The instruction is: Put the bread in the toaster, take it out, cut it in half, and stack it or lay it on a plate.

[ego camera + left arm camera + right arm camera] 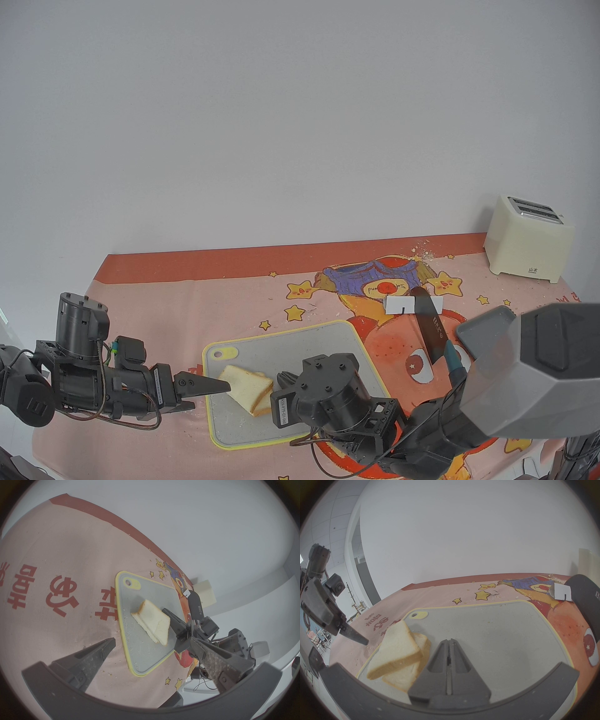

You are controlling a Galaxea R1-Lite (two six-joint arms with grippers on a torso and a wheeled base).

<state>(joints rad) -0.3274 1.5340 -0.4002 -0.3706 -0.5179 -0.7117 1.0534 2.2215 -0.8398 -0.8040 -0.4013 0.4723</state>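
Observation:
Two halves of white bread [249, 389] lie overlapped on a grey cutting board [312, 344] with a yellow rim, near its left edge. My left gripper [209, 395] hovers open just left of the bread, its tips at the board's edge. In the left wrist view the bread [153, 620] lies ahead of the spread fingers [103, 650]. My right gripper [284, 378] is shut and empty, its tip touching or nearly touching the bread's right side. The right wrist view shows the closed gripper [449, 642] beside the bread [397, 648]. A cream toaster [528, 240] stands at the back right.
A black-bladed knife [431, 325] with a teal handle lies right of the board, its tip on a small white holder [400, 304]. A pink printed cloth [187, 300] covers the table. Crumbs lie near the cloth's far edge.

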